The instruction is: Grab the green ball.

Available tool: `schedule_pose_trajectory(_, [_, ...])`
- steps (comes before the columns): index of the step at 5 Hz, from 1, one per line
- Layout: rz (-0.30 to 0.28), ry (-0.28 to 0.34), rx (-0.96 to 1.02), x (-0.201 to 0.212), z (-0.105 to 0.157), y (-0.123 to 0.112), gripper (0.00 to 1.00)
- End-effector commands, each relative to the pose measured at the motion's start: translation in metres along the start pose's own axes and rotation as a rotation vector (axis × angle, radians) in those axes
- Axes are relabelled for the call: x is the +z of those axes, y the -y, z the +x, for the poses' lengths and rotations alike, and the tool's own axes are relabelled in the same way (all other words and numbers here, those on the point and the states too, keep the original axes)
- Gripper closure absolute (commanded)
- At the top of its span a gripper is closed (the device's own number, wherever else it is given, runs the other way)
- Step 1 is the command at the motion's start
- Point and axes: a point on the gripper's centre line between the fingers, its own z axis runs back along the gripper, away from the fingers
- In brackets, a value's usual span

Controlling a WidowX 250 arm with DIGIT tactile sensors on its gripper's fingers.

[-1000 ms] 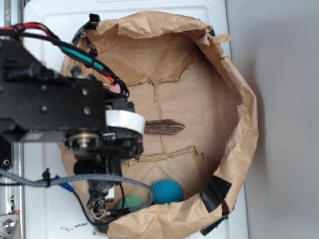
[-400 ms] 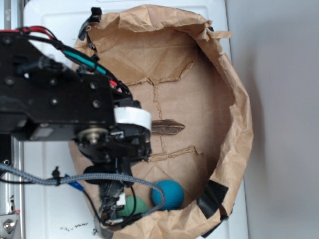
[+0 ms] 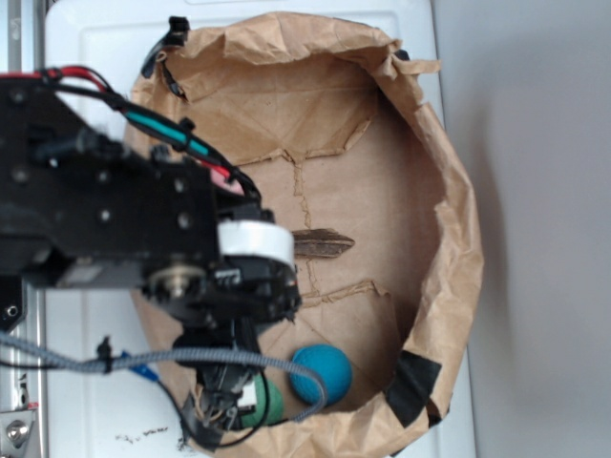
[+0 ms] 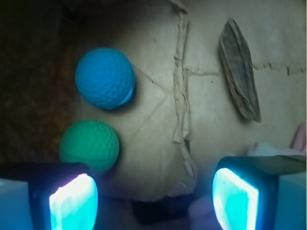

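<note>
Wrist view shows your tool [image 4: 153, 194] wide open and empty, so shift it toward frame left to straddle the green ball [image 4: 89, 145], clear of the blue ball [image 4: 104, 77].

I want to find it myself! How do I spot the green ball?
Look inside the crumpled brown paper bag, down at its bottom edge under the robot's arm. Two dimpled balls sit side by side there; the green ball is the duller one nearest the fingers, not the blue ball.

Gripper [image 4: 153, 199] jaws stand apart. Green ball [image 4: 89, 145] sits just above the left finger [image 4: 72, 201], possibly touching; blue ball [image 4: 104, 77] just beyond it. Dark wood sliver [image 4: 240, 69] lies on brown paper floor [image 4: 206, 120].
</note>
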Motion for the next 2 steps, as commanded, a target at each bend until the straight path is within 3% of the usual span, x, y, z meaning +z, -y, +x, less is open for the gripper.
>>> schedule_pose_trajectory(1, [0.028,0.09,-0.004,-0.002,0.019,0.007,0.0])
schedule_pose_trajectory(2, [0.028,0.07,0.013,-0.008,0.031,0.01,0.0])
